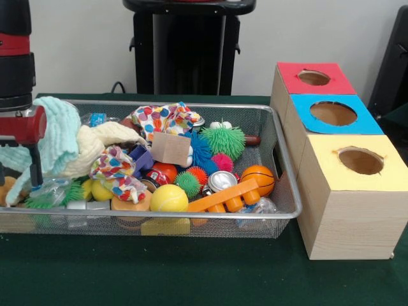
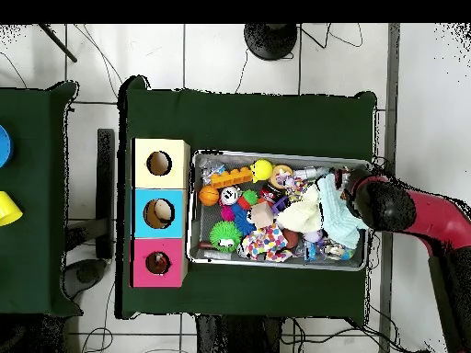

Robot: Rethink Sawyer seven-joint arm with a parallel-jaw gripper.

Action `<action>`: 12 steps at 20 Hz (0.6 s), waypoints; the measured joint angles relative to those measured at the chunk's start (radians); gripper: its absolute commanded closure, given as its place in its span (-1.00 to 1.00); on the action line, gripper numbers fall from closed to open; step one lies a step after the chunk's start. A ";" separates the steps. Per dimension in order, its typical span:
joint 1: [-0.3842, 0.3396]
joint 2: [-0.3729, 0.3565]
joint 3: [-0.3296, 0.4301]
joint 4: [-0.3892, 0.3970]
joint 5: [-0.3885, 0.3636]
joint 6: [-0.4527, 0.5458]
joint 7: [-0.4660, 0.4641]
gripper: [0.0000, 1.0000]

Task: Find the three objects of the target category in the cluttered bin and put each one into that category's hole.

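Observation:
A wire mesh bin (image 1: 288,167) on the green table is full of mixed toys and cloths. At its left end my gripper (image 1: 25,150) is shut on a pale green cloth (image 1: 60,137), which hangs bunched against it above the bin's rim. In the overhead view the gripper (image 2: 354,204) is over the bin's (image 2: 276,154) right end, with the green cloth (image 2: 336,213) beside it. Under the held cloth lies a cream cloth (image 1: 102,143). Two dotted cloths (image 1: 162,118) lie in the middle. Three boxes with round holes stand beside the bin: red (image 1: 315,78), blue (image 1: 333,113), yellow (image 1: 360,160).
Also in the bin are a yellow ball (image 1: 169,199), a small basketball (image 1: 258,178), a green spiky ball (image 1: 224,141), an orange toy brick (image 1: 233,196), a wooden block (image 1: 171,148) and a metal can (image 1: 222,181). A second green table (image 2: 32,202) stands beyond the boxes.

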 measured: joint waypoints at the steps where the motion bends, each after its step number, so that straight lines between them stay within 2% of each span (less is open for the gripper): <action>1: -0.001 0.000 0.002 0.000 0.000 0.000 0.000 -1.00; 12: -0.036 -0.021 0.006 0.017 0.004 0.000 0.000 -1.00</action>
